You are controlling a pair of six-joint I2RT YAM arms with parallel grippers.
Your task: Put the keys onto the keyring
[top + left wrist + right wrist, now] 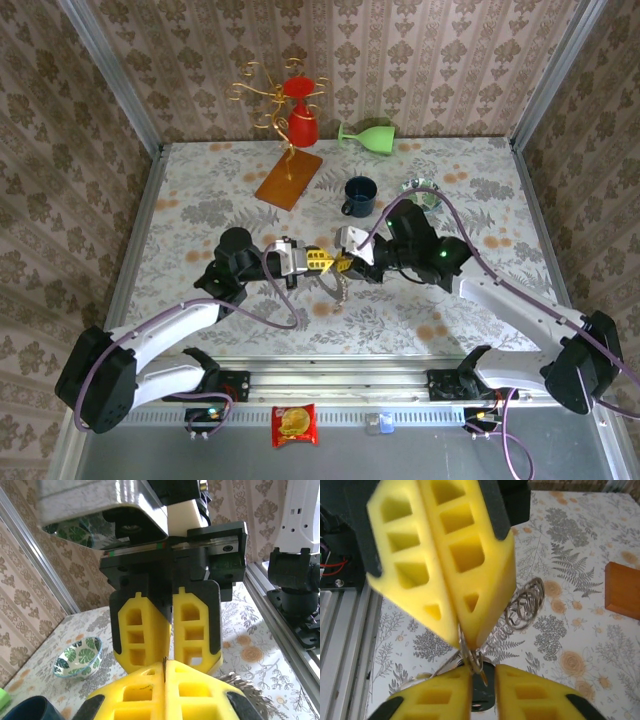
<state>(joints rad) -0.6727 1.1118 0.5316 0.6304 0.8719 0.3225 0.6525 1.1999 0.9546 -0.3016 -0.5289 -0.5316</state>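
I see the left gripper (461, 639) clenched on the keyring (472, 659). The ring sits dead ahead of the right gripper (482, 674), tip to tip. That one isn't gripping.

Thin silvery keyring (470, 657), suspended mid-air

The left tool (326, 261) and right tool (346, 264) face tip to tip, mug (358, 195) behind them, bowl (422, 190) to its right.

No legible text or numbers, print on the red snack packet (295, 425) too small to read
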